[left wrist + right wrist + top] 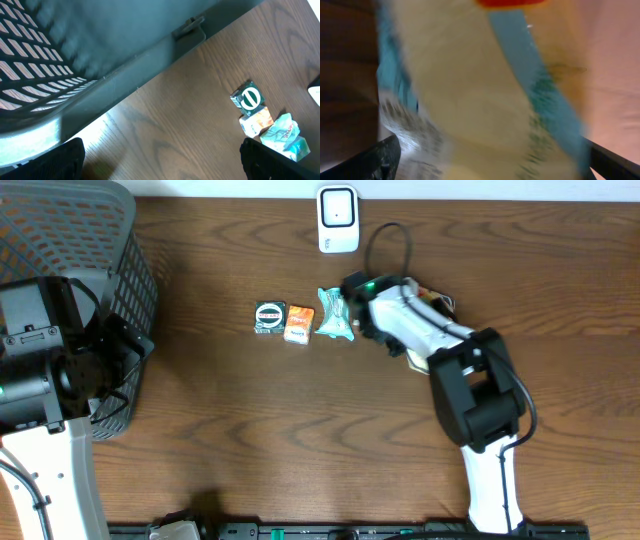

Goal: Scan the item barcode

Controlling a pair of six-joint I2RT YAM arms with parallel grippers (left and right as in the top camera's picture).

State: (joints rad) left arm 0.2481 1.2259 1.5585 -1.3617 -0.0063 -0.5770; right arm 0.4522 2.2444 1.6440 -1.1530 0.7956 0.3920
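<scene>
Three small items lie in a row mid-table: a square green-and-black pack [270,317], an orange box [299,324] and a crinkled teal and white packet [334,316]. My right gripper [350,312] is down at a larger cream packet right of the teal one. In the right wrist view the packet [470,85] fills the blurred frame, and the open gripper [490,160] has one dark finger [380,160] on either side of it. A white barcode scanner [338,218] stands at the back edge. Far to the left, my left gripper [162,165] is open and empty over a mesh basket.
A large grey mesh basket [60,240] stands at the table's back left corner, and its rim [125,70] is close below the left gripper. A black cable [385,240] loops behind the right arm. The three items also show in the left wrist view, at lower right.
</scene>
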